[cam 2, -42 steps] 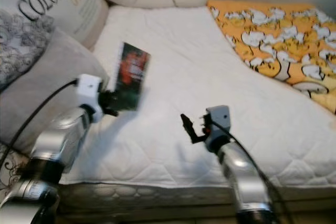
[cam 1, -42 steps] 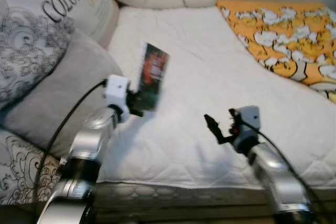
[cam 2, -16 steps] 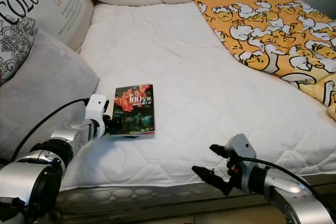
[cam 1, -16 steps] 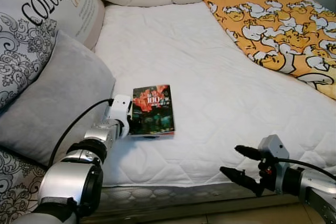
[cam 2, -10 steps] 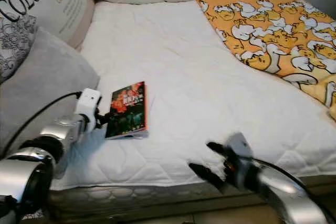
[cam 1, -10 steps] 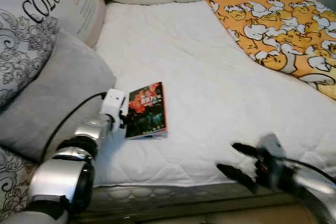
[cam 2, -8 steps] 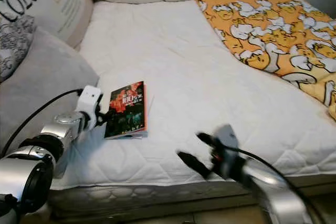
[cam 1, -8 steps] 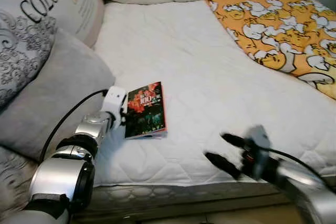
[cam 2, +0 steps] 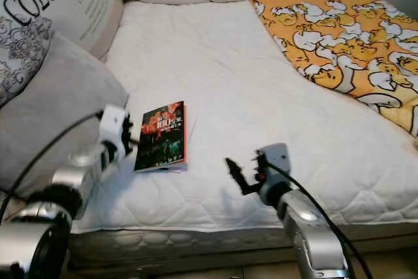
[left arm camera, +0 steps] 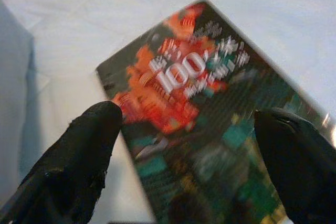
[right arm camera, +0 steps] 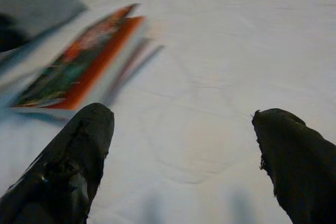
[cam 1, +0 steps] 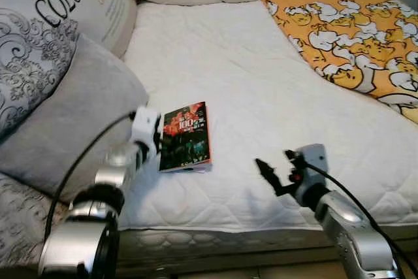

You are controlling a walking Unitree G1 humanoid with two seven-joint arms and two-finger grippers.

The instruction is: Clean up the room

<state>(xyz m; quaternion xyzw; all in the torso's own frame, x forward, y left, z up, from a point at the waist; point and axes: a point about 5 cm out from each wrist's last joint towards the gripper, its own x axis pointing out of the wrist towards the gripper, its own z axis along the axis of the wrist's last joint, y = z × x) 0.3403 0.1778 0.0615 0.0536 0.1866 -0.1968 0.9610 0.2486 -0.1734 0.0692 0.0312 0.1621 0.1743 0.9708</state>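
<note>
Book (cam 1: pixel 185 136) lies flat on bed (cam 1: pixel 261 89) directly ahead of left hand (left arm camera: pixel 186 145), fingers apart astride it; right hand (right arm camera: pixel 184 156) also spread; likely next: move away.

A book (cam 1: pixel 185 137) is seen lying flat on the white quilted bed (cam 1: pixel 248 76), cover up, near the bed's front edge and just beside the grey pillow (cam 1: pixel 72 122). It is closed. The cover is dark, printed with orange-red shapes, green patches and a white "100" near its top; the rest of the lettering cannot be read. An orange edge and pale page edges are shown in the right wrist view (right arm camera: pixel 79 64). Its long side is set roughly along the bed's length, the top end pointed toward the far pillows, slightly tilted to the right.
</note>
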